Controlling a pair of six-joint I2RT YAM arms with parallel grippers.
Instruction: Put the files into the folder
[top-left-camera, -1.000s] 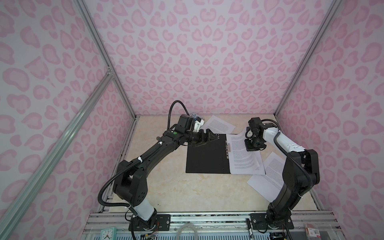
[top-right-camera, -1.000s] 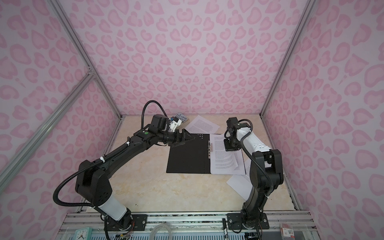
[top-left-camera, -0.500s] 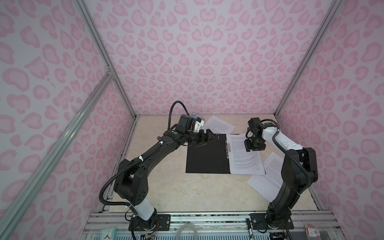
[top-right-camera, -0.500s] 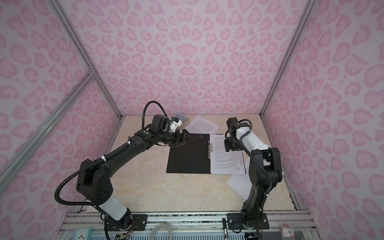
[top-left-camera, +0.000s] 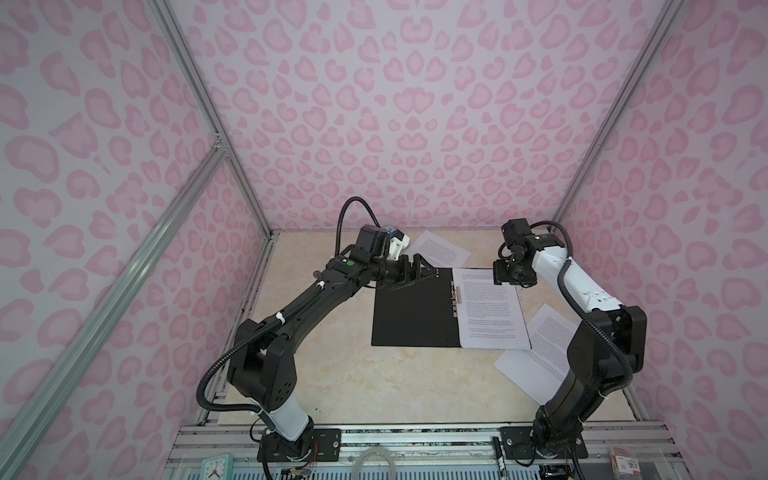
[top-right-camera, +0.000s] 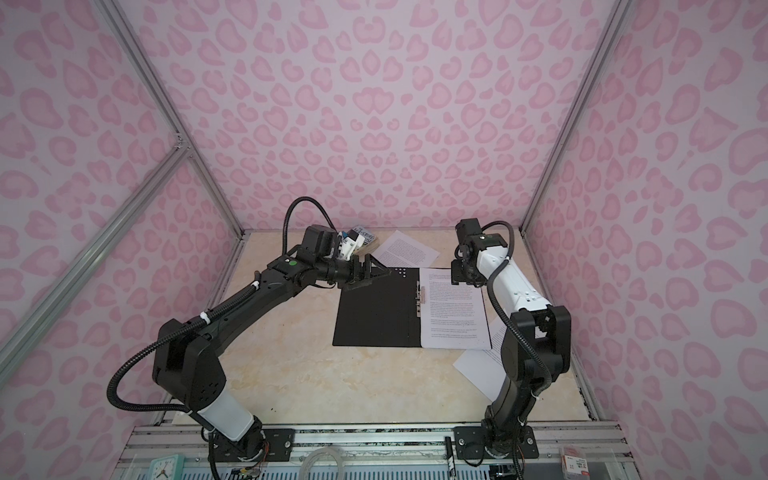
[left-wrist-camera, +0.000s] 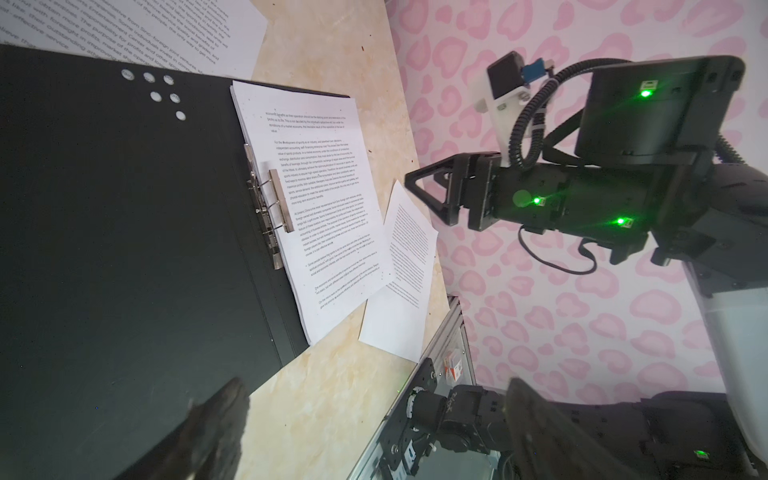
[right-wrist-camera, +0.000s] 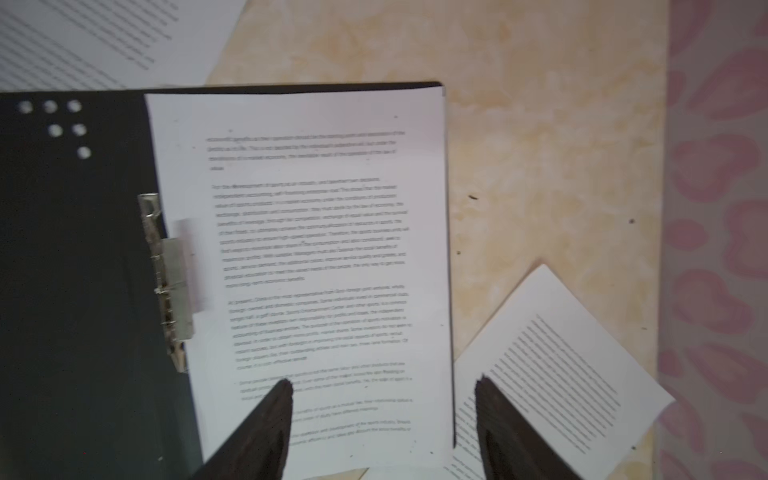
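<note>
We judge: between sheets. White printed paper stack lies on right half of thin open black-lined folder. Right gripper spread, empty, above stack. Left gripper wide open over folder's far corner. Loose white printed sheets outside folder, maybe 2. Next: we pinch 1 by edge.

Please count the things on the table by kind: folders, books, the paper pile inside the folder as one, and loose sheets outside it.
Folder: 1
Book: 1
Paper pile in the folder: 1
Loose sheets outside: 2 that show, one at the far edge, one at the near right
Total: 5
</note>
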